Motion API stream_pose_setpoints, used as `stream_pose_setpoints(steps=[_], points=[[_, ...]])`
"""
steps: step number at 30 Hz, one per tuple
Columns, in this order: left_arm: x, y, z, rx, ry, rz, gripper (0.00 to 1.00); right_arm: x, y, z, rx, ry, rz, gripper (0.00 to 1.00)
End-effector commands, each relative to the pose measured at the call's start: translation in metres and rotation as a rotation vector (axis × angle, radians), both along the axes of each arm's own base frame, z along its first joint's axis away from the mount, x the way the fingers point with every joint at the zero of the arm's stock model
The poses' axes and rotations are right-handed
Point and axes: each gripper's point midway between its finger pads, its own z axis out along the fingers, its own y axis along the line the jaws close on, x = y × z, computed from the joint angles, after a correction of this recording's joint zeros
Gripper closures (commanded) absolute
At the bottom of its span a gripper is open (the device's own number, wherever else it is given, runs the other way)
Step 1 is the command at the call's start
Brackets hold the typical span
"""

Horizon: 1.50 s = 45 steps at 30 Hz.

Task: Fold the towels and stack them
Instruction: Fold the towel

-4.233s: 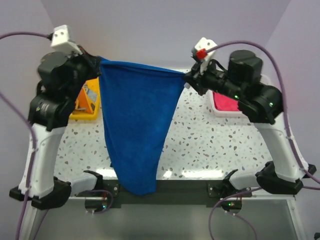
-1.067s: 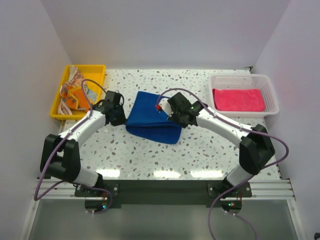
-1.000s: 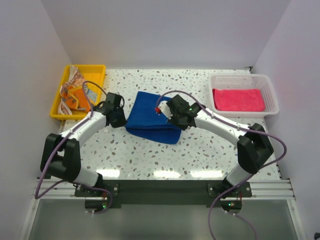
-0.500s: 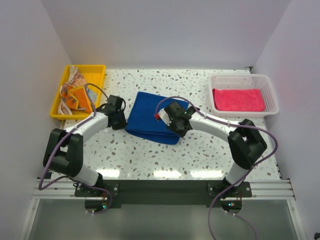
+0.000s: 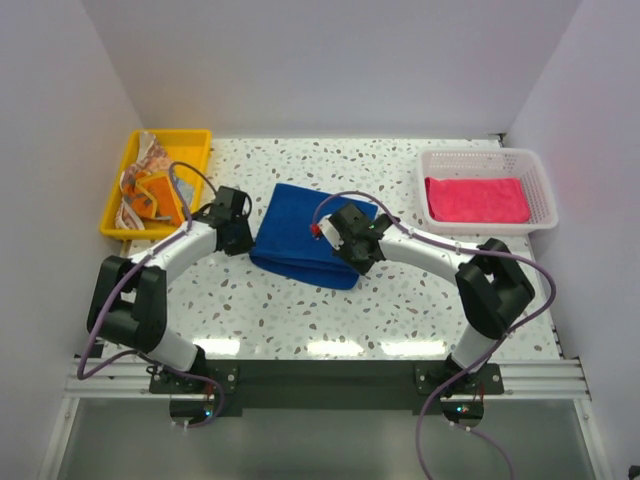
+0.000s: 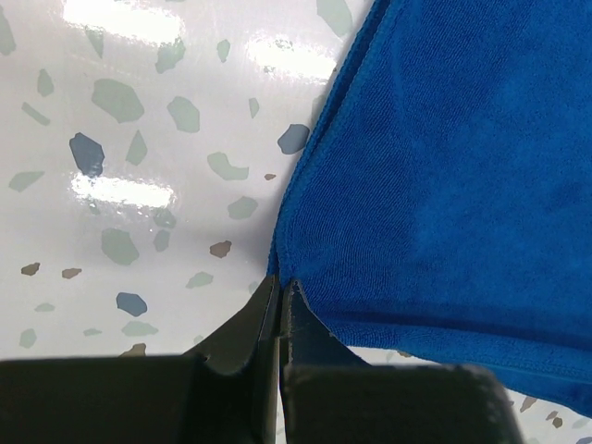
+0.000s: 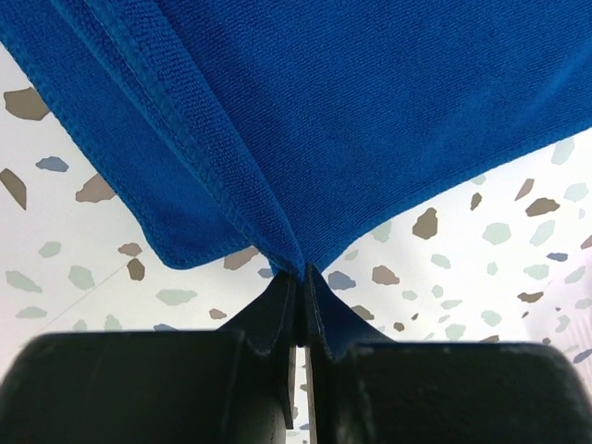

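Left gripper (image 6: 277,282) and right gripper (image 7: 302,271), jaws pressed together, each pinch an edge of the folded blue towel (image 5: 305,238) lying on the table (image 5: 400,300) between the yellow tray (image 5: 190,150) and white basket (image 5: 480,154).

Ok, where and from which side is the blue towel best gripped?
Probably at the side corners of the blue towel, where layered hems show: it lies flat on the table, so come low from each side, as the left gripper and right gripper pinch it now.

No text, label, brand or number can be read in any view.
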Motion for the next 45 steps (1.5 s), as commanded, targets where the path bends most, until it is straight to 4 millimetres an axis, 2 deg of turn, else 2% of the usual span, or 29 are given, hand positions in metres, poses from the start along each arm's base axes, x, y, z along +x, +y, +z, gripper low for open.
stream_pose_setpoints(steps=[1, 5, 6, 8, 10, 11, 12, 13, 14, 15, 16, 17, 18, 19, 20, 21, 22, 23, 24, 26, 28, 31, 32, 33, 34, 35, 40, 41, 45], points=[[0.007, 0.005, -0.005, 0.027, -0.028, 0.004, 1.00, -0.004, -0.005, 0.003, 0.023, -0.013, -0.040, 0.94], [0.005, 0.003, -0.011, 0.027, -0.010, -0.002, 1.00, -0.004, -0.006, -0.006, 0.018, -0.013, -0.054, 0.94], [0.009, 0.001, -0.007, 0.022, -0.020, -0.004, 1.00, -0.003, -0.007, -0.006, 0.008, -0.018, -0.057, 0.94], [0.015, 0.000, 0.000, 0.021, -0.031, -0.003, 1.00, 0.006, -0.011, 0.001, -0.019, -0.056, -0.069, 0.97], [0.033, -0.003, 0.020, 0.024, -0.078, -0.006, 1.00, 0.025, -0.011, 0.020, -0.040, -0.137, -0.074, 1.00], [0.041, -0.004, 0.024, 0.029, -0.087, -0.012, 1.00, 0.041, -0.019, 0.031, -0.091, -0.213, -0.087, 1.00], [0.062, -0.010, 0.046, 0.018, -0.143, -0.015, 1.00, 0.053, -0.023, 0.042, -0.121, -0.263, -0.098, 1.00], [0.073, -0.011, 0.055, 0.024, -0.162, -0.013, 1.00, 0.073, -0.019, 0.064, -0.118, -0.330, -0.114, 1.00], [0.085, -0.012, 0.052, 0.037, -0.150, -0.020, 1.00, 0.090, -0.028, 0.074, -0.188, -0.388, -0.129, 1.00], [0.111, -0.020, 0.084, 0.024, -0.215, -0.025, 1.00, 0.115, -0.032, 0.101, -0.177, -0.458, -0.181, 1.00], [0.125, -0.022, 0.094, 0.028, -0.236, -0.023, 1.00, 0.130, -0.038, 0.114, -0.193, -0.497, -0.208, 1.00], [0.138, -0.024, 0.086, 0.042, -0.212, -0.029, 1.00, 0.148, -0.042, 0.124, -0.223, -0.547, -0.221, 1.00], [0.166, -0.032, 0.128, 0.019, -0.309, -0.025, 1.00, 0.171, -0.058, 0.158, -0.240, -0.644, -0.304, 1.00], [0.180, -0.036, 0.138, 0.008, -0.332, -0.026, 1.00, 0.183, -0.066, 0.174, -0.257, -0.696, -0.341, 1.00], [0.205, -0.042, 0.160, -0.008, -0.386, -0.023, 1.00, 0.201, -0.077, 0.186, -0.276, -0.749, -0.370, 1.00], [0.216, -0.045, 0.170, -0.019, -0.412, -0.022, 1.00, 0.213, -0.083, 0.211, -0.269, -0.814, -0.416, 1.00], [0.227, -0.049, 0.178, -0.037, -0.437, -0.029, 1.00, 0.221, -0.086, 0.220, -0.267, -0.842, -0.434, 1.00], [0.239, -0.054, 0.173, -0.049, -0.440, -0.036, 1.00, 0.229, -0.088, 0.230, -0.267, -0.878, -0.440, 1.00], [0.249, -0.059, 0.192, -0.075, -0.491, -0.041, 1.00, 0.236, -0.090, 0.234, -0.268, -0.892, -0.442, 1.00], [0.259, -0.065, 0.194, -0.105, -0.519, -0.056, 1.00, 0.243, -0.090, 0.238, -0.283, -0.919, -0.429, 1.00], [0.259, -0.063, 0.191, -0.110, -0.520, -0.057, 1.00, 0.242, -0.089, 0.229, -0.282, -0.898, -0.409, 1.00], [0.248, -0.061, 0.180, -0.110, -0.509, -0.066, 1.00, 0.231, -0.088, 0.215, -0.237, -0.867, -0.404, 1.00], [0.238, -0.058, 0.174, -0.107, -0.499, -0.067, 1.00, 0.226, -0.087, 0.208, -0.214, -0.851, -0.413, 1.00], [0.231, -0.057, 0.181, -0.112, -0.508, -0.068, 1.00, 0.217, -0.086, 0.199, -0.201, -0.816, -0.391, 1.00], [0.226, -0.056, 0.179, -0.112, -0.501, -0.069, 1.00, 0.212, -0.086, 0.194, -0.182, -0.800, -0.399, 1.00], [0.216, -0.054, 0.163, -0.107, -0.463, -0.072, 1.00, 0.206, -0.082, 0.191, -0.169, -0.786, -0.388, 1.00], [0.178, -0.046, 0.146, -0.093, -0.374, -0.078, 1.00, 0.161, -0.068, 0.155, -0.167, -0.630, -0.290, 1.00], [0.165, -0.042, 0.131, -0.074, -0.319, -0.078, 1.00, 0.151, -0.057, 0.153, -0.143, -0.604, -0.271, 1.00], [0.133, -0.026, 0.109, -0.024, -0.246, -0.065, 1.00, 0.112, -0.042, 0.124, -0.145, -0.466, -0.217, 1.00]])
